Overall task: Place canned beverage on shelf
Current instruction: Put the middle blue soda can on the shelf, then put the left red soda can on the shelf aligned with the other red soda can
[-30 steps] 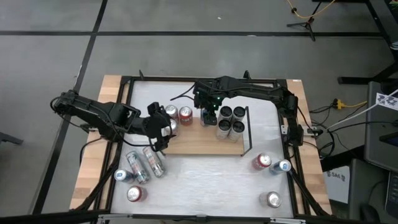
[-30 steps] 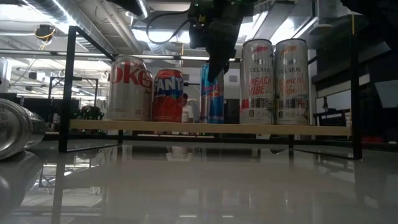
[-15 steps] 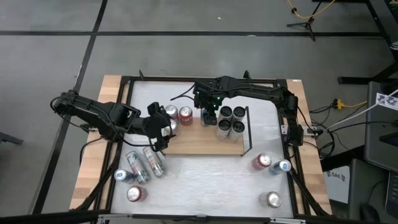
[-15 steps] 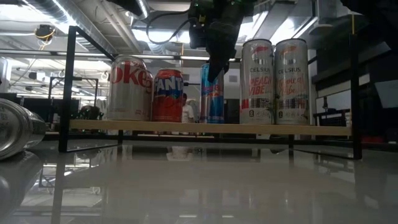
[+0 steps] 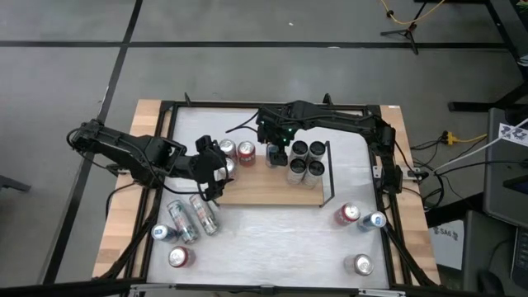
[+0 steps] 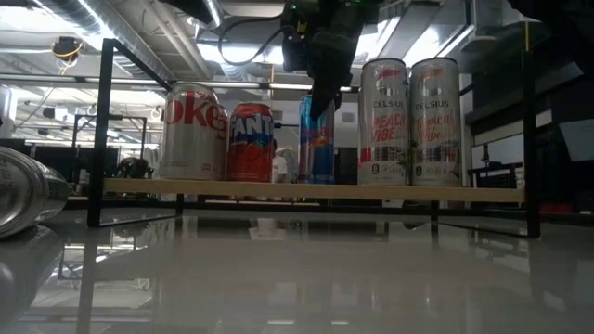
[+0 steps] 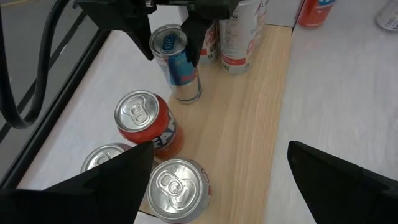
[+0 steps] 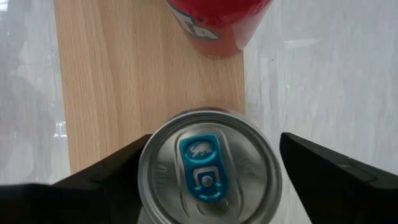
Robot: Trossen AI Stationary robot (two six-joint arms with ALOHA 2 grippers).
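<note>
Far left of the high view: loose cans [image 5: 188, 221] lie on the white table [image 5: 272, 247], not yet shelved.

Left end effector [image 5: 216, 176] hovers at the shelf's [image 5: 264, 191] left end, fingers spread wide, empty. You see that arm reaching in from the left edge, elbow bent, wrist angled toward the board.

Centre: the Coke can [image 6: 193, 132] and the Fanta can [image 6: 251, 141] stand on the board.

Right of them, the blue can [image 6: 316, 139] stands upright on the shelf's far edge. Right end effector [image 5: 277, 145] sits directly over it, fingers wide on either side, apparently clear of it. That arm stretches from the right frame, wrist pointing down.

Risk: if you lift off crooked, a finger may clip the rim and tip the can into the Fanta or off the edge. The silver Celsius cans [image 6: 408, 121] stand close on the right.
</note>
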